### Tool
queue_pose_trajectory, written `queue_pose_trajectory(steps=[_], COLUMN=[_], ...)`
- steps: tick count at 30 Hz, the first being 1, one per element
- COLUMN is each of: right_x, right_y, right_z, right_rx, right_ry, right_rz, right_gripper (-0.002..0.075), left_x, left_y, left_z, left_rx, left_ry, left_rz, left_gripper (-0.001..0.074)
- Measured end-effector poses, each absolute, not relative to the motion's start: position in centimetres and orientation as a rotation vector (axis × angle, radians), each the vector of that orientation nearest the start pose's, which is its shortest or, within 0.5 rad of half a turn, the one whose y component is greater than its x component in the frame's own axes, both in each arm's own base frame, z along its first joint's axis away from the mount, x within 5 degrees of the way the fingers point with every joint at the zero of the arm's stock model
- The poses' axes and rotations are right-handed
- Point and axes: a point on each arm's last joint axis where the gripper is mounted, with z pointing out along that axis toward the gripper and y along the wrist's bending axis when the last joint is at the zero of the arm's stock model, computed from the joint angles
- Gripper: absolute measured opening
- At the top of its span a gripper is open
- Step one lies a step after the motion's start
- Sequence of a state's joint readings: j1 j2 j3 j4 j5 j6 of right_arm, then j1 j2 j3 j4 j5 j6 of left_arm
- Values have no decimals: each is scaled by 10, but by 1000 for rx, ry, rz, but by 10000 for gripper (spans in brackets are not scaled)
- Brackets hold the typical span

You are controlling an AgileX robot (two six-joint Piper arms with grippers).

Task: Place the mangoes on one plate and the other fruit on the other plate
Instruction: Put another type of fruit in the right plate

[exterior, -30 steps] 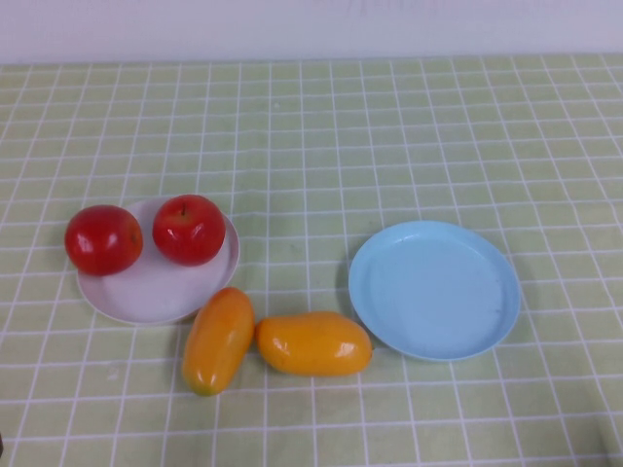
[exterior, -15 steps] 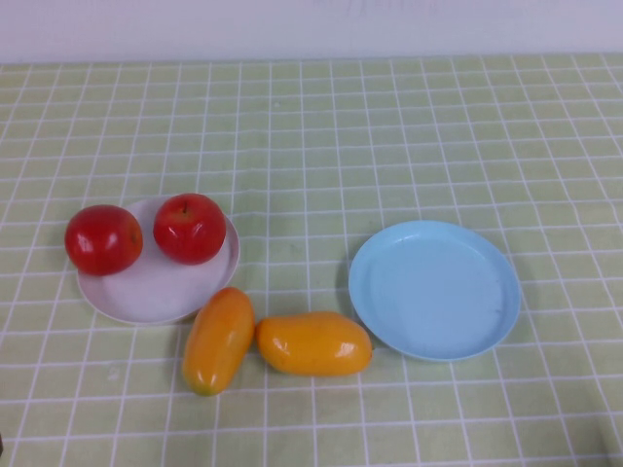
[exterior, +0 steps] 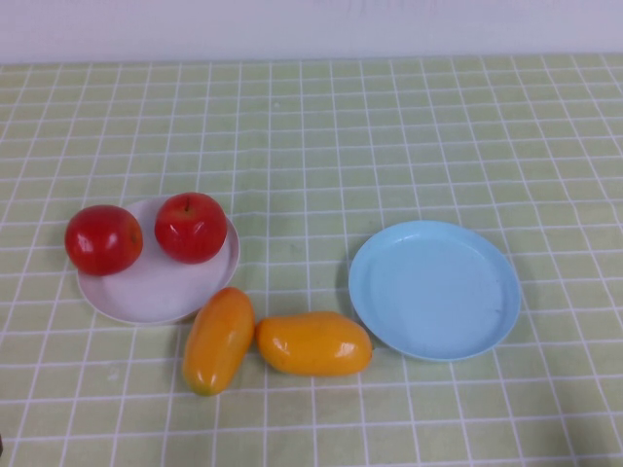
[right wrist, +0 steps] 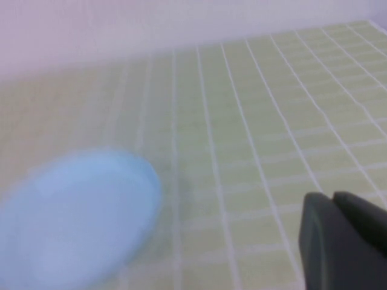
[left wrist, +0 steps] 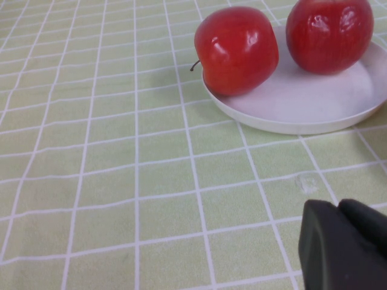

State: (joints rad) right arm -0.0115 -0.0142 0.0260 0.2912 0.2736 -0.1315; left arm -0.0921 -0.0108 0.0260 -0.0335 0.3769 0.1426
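Two red apples (exterior: 103, 239) (exterior: 191, 228) rest on the white plate (exterior: 156, 287) at the left, the left one over its rim. Two orange-yellow mangoes (exterior: 218, 340) (exterior: 313, 343) lie touching on the cloth just in front of that plate. To the right, the light blue plate (exterior: 434, 292) holds nothing. Neither arm shows in the high view. My left gripper (left wrist: 338, 208) is shut and holds nothing, low over the cloth, short of the apples (left wrist: 237, 50) (left wrist: 329, 33) and the white plate (left wrist: 302, 103). My right gripper (right wrist: 332, 199) is shut on nothing, off to the side of the blue plate (right wrist: 72, 223).
A green cloth with a white grid (exterior: 389, 146) covers the table. A pale wall (exterior: 311, 24) runs along the far edge. Bare cloth lies behind the plates and between them.
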Motion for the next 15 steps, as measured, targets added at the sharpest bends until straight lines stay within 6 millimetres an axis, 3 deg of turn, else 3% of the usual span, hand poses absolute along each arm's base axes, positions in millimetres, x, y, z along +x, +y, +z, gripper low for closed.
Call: queue_pose_trajectory(steps=[7, 15], right_x=[56, 56], right_y=[4, 9], right_z=[200, 198], right_rx=[412, 486], right_ry=[1522, 1547], right_rz=[480, 621], right_gripper=[-17, -17], left_x=[52, 52], left_y=[-6, -6], left_z=[171, 171], left_rx=[199, 199], left_ry=[1865, 1865], left_rz=[2, 2], left_gripper=[1, 1])
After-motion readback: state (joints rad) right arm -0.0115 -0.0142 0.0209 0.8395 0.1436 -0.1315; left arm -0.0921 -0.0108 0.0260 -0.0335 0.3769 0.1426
